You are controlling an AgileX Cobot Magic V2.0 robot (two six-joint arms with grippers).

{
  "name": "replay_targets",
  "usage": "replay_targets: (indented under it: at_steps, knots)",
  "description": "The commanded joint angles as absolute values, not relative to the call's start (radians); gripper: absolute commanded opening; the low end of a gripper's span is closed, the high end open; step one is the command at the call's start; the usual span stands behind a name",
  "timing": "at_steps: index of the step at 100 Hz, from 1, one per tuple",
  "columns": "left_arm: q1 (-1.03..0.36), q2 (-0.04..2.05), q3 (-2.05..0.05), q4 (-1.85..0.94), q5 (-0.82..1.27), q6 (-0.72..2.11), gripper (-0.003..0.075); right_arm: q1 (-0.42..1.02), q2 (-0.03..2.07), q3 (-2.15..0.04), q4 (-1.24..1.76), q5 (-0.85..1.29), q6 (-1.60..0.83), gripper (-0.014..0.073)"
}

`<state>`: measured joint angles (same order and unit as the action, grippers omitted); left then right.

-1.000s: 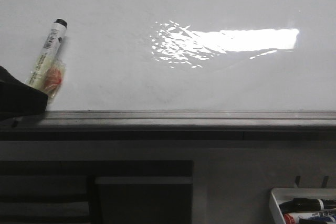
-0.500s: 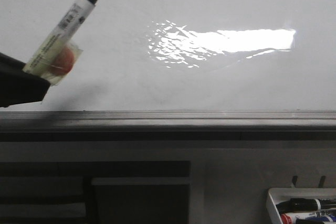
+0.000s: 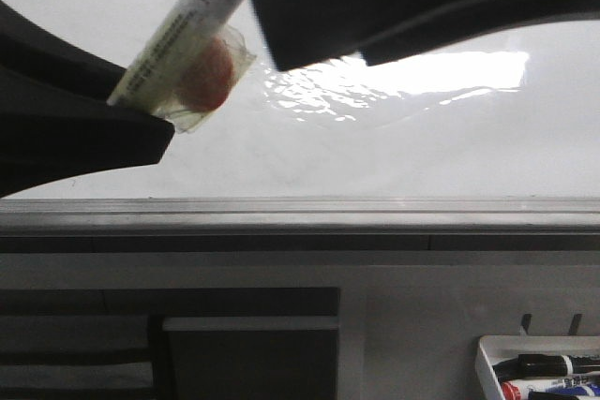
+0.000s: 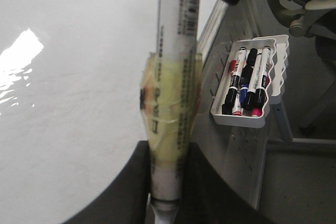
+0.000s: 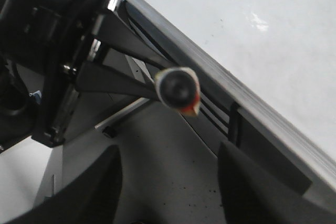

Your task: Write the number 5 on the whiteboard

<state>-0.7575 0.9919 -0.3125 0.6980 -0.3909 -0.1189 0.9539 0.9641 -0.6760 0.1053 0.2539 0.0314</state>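
The left end effector [image 4: 167, 182] is pinching a white cylindrical marker wrapped in yellowish tape with an orange patch [image 3: 192, 49], gripping it near its lower end so that the barrel slants up and away from the fingers. The right end effector [image 5: 168, 198] has its two dark fingers spread wide, and in its wrist view the marker's black capped tip [image 5: 177, 88] sits just beyond the gap between them, untouched. The large glossy white whiteboard with a bright glare patch [image 3: 394, 147] lies directly behind both end effectors, its surface bare of any drawn digit. A small white plastic tray of assorted markers [image 4: 251, 80] hangs well off to the side of the left end effector, below the board's grey metal edge strip [image 3: 375, 208].
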Motion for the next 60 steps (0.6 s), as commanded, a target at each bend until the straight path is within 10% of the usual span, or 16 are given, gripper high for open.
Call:
replay_targets:
  at_steps: [1,47,60]
  knots:
    - [-0.768,0.98,-0.338,0.682,-0.465,-0.125,-0.002,0.977,0.998,-0.731,0.108,0.125,0.02,0.036]
    - [-0.768,0.98,-0.338,0.722,-0.463,-0.125,-0.002,0.979,1.108,-0.813,0.108,0.103,0.02,0.0344]
    - [-0.768,0.98,-0.338,0.722,-0.461,-0.125,-0.002,0.976,1.108,-0.813,0.108,0.103,0.02,0.019]
